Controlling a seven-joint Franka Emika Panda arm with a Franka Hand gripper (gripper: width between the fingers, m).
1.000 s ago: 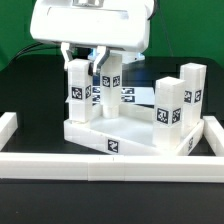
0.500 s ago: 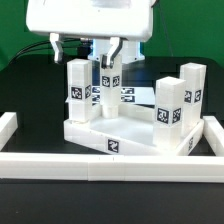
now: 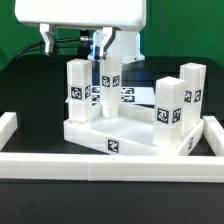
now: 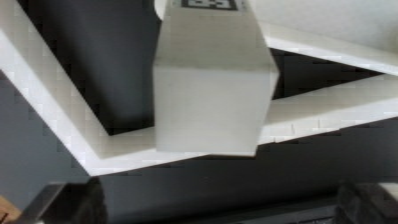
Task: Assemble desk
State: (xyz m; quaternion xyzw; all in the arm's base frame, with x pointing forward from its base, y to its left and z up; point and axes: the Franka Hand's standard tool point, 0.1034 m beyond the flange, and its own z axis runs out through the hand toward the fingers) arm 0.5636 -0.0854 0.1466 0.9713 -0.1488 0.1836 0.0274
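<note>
The white tabletop [image 3: 132, 137] lies with its rim up, and four white tagged legs stand upright in its corners. Two legs are at the exterior view's left [image 3: 78, 92] [image 3: 110, 84] and two at its right [image 3: 172, 110] [image 3: 193, 92]. My gripper [image 3: 76, 44] hangs open and empty just above the left pair, touching neither. In the wrist view one leg [image 4: 210, 90] stands on the tabletop's rim [image 4: 107, 145], beyond my dark fingertips [image 4: 50, 205], which are spread wide with nothing between them.
Long white border rails run along the front [image 3: 110, 166], the exterior view's left [image 3: 8, 126] and its right [image 3: 214, 136]. The marker board [image 3: 132, 96] lies flat behind the desk. The table surface is black.
My gripper has risen from around the left legs' tops and its fingers have spread apart. The legs and tabletop have stayed put.
</note>
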